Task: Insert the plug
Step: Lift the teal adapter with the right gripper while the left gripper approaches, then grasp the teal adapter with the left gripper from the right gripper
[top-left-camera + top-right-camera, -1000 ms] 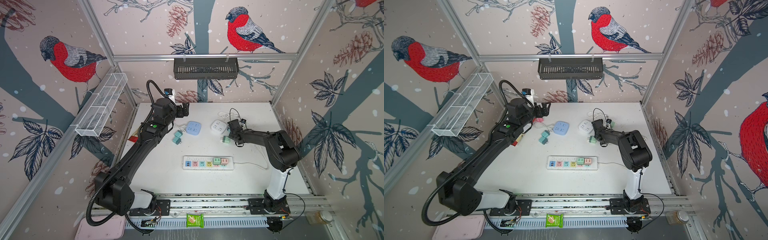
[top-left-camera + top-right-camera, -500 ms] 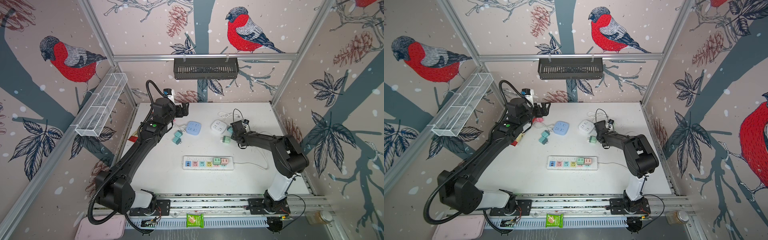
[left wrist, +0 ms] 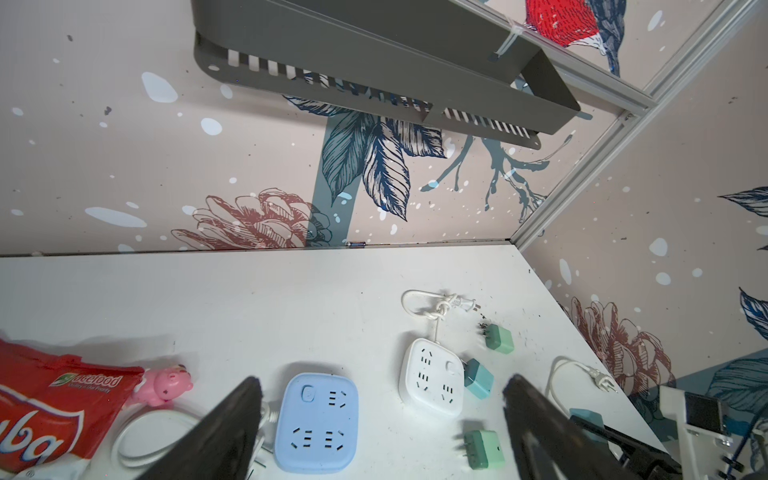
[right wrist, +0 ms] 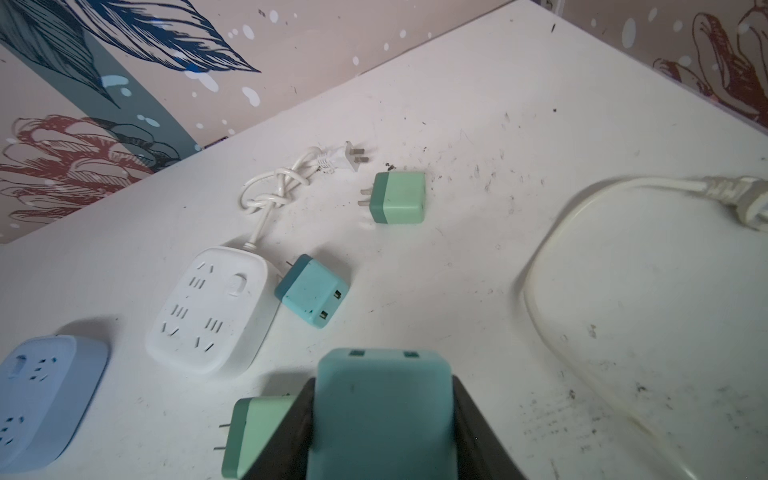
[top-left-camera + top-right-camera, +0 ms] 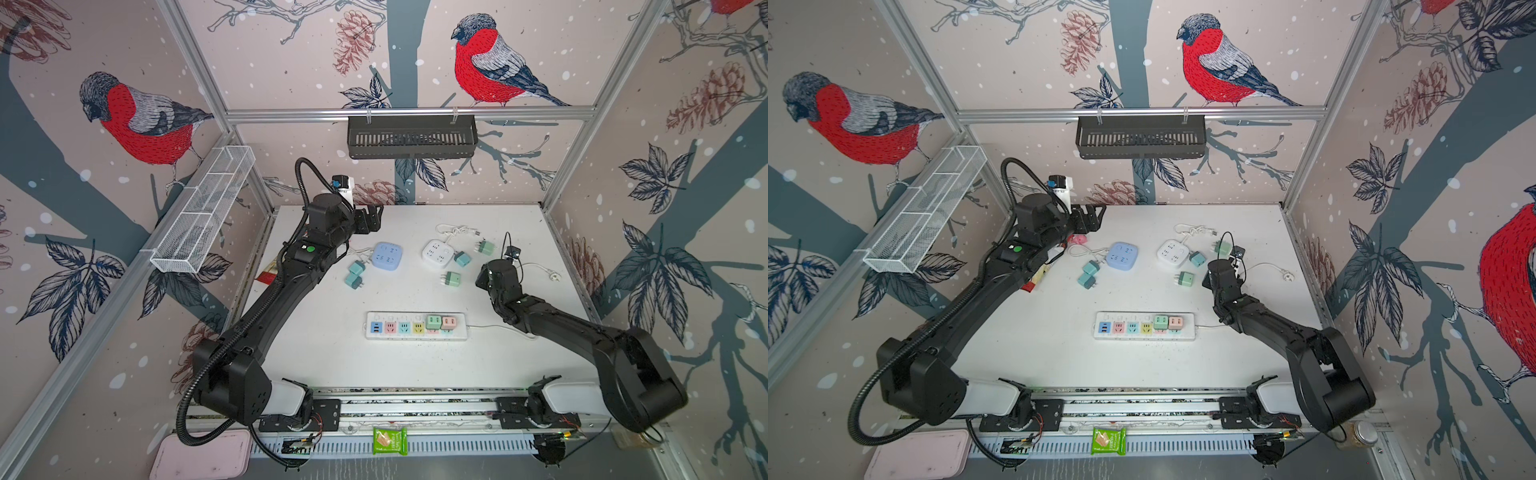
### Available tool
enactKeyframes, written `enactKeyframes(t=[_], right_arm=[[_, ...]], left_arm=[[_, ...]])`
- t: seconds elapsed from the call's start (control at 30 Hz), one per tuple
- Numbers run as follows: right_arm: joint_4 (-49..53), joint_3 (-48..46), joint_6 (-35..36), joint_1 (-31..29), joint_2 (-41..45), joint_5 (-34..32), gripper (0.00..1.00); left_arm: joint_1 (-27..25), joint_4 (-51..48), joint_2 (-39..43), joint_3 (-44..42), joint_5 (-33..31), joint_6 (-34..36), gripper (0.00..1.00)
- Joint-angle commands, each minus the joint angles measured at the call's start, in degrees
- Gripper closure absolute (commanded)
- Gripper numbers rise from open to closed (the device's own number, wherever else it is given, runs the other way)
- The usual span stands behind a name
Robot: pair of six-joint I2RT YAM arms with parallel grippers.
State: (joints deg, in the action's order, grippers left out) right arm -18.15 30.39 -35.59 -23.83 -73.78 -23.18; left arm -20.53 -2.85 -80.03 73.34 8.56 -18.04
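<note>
A teal plug (image 4: pixel 382 415) sits between the fingers of my right gripper (image 4: pixel 382 384), which is shut on it well above the table. In both top views that gripper (image 5: pixel 488 276) hangs right of a loose green plug (image 5: pixel 452 278), and the wrist hides the held plug. The white power strip (image 5: pixel 457 333) lies in front of the middle, with a green plug (image 5: pixel 433 322) and a pink plug (image 5: pixel 449 322) in its right sockets. My left gripper (image 5: pixel 372 216) is open and holds nothing at the back left, above a blue square socket (image 3: pixel 316 419).
A white square socket (image 5: pixel 437 253) lies mid-table beside a teal plug (image 5: pixel 462 258) and a green plug (image 5: pixel 485 248). Two teal plugs (image 5: pixel 354 274) lie left of the blue socket. A white cord (image 4: pixel 582 291) loops at the right. A red snack bag (image 3: pixel 50 407) and pink toy (image 3: pixel 164 386) lie back left.
My right gripper has drawn back to the right, away from the white socket, carrying the teal plug. The left arm has stayed where it was.
</note>
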Motion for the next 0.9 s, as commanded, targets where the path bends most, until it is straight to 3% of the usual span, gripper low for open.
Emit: enactKeyframes(t=[0.0, 0.2, 0.4, 0.63, 0.77, 0.87], right_arm=[[-11.4, -4.8, 4.5, -0.8, 6.5, 2.2, 0.73], [-24.0, -15.5, 9.4, -3.7, 18.8, 4.8, 0.73], [-39.1, -23.9, 15.4, -6.5, 23.8, 10.4, 0.78], [-64.1, -32.2, 26.0, -10.1, 17.8, 19.5, 0.85], [-64.6, -30.5, 34.5, -12.7, 11.8, 23.6, 0.96], [-64.4, -29.1, 39.3, -15.9, 8.3, 22.0, 0.99]], left_arm=[[-1.6, 0.9, 0.0, 0.8, 2.4, 1.7, 0.11], [-6.7, -1.5, -1.1, 3.3, 5.8, 4.0, 0.12], [-12.9, -8.5, -4.2, 8.5, 4.0, 9.3, 0.14], [-15.5, -13.7, -6.8, 12.6, 2.8, 12.6, 0.16], [-16.6, -16.9, -9.3, 15.2, 4.2, 14.6, 0.16], [-18.0, -19.6, -11.5, 17.1, 3.8, 16.5, 0.18]])
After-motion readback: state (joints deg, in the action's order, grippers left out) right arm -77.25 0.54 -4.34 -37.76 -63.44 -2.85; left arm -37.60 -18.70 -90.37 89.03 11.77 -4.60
